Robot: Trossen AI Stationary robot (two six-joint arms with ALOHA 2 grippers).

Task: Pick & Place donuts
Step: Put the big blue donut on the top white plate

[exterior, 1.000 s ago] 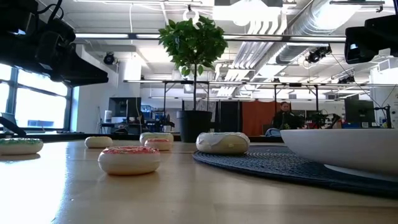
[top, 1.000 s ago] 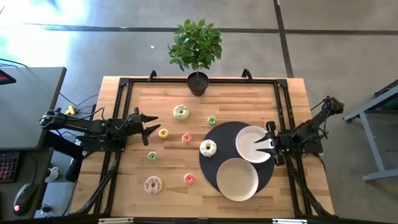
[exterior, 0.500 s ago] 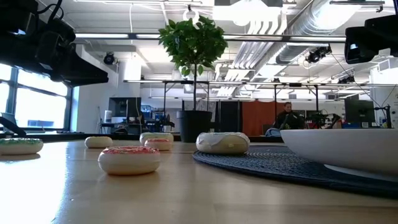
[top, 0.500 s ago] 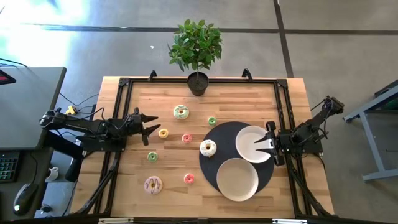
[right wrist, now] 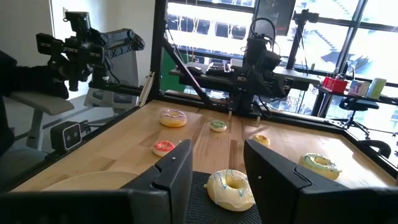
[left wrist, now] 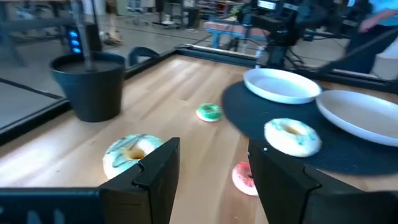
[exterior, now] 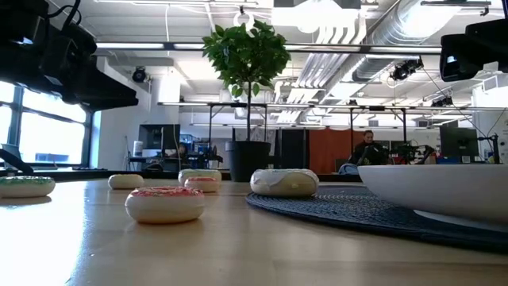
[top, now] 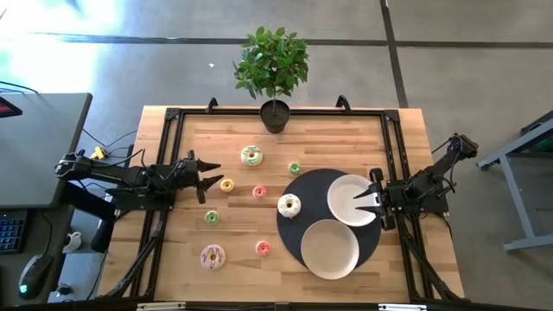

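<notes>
Eight toy donuts lie flat on the wooden table. In the high view a large white-green one (top: 251, 155) lies far, with a small green one (top: 295, 168), a yellow one (top: 227, 184) and a pink one (top: 259, 192) around mid-table. Nearer lie a green one (top: 212, 217), a pink one (top: 263, 248) and a large pink-sprinkled one (top: 212, 257). A large white one (top: 289, 205) rests on the black mat's left edge. My left gripper (top: 210, 180) is open, just left of the yellow donut. My right gripper (top: 359, 200) is open above the far plate (top: 346, 192).
A round black mat (top: 304, 194) carries two white plates, the second (top: 329, 249) nearer. A potted plant (top: 273, 114) stands at the far edge's middle. Black frame rails run along the table's sides. Bare wood lies between the scattered donuts and along the near edge.
</notes>
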